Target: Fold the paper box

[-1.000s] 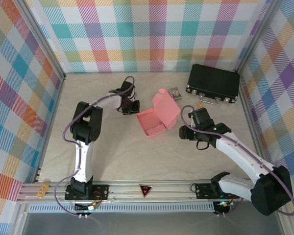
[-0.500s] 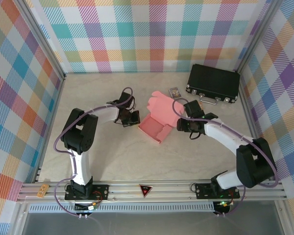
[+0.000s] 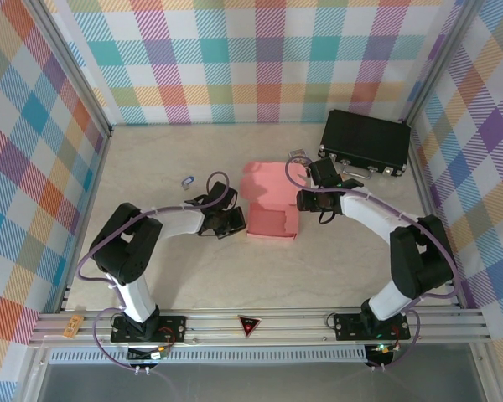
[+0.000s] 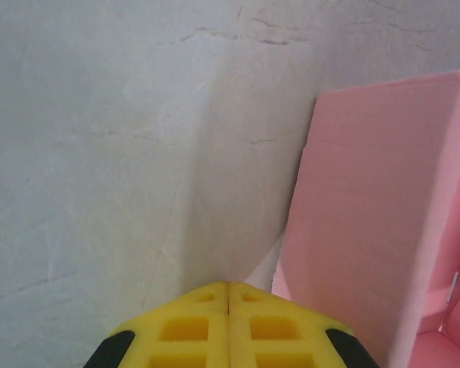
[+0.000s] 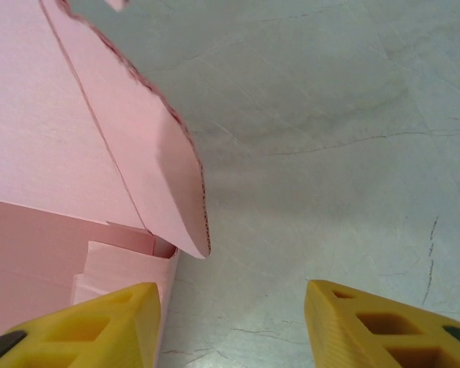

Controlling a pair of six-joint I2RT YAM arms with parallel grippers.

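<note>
Pale table (image 3: 151, 159): paper box (image 3: 271, 224) sat with lid raised
Left gripper (image 3: 235, 223) closed on nothing, just beside its wall; right gripper (image 3: 302, 198) spread, empty, by the lid flap (image 5: 176, 192); flap wanted an even downward push

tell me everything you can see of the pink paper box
The paper box is plain salmon-pink thin cardboard, half folded: a shallow open tray on the table, its lid tilted up at the far side, a rounded side flap loose. The shut left claw is close against the tray's wall; the open right claw is by the flap. Contact is unclear.
</note>
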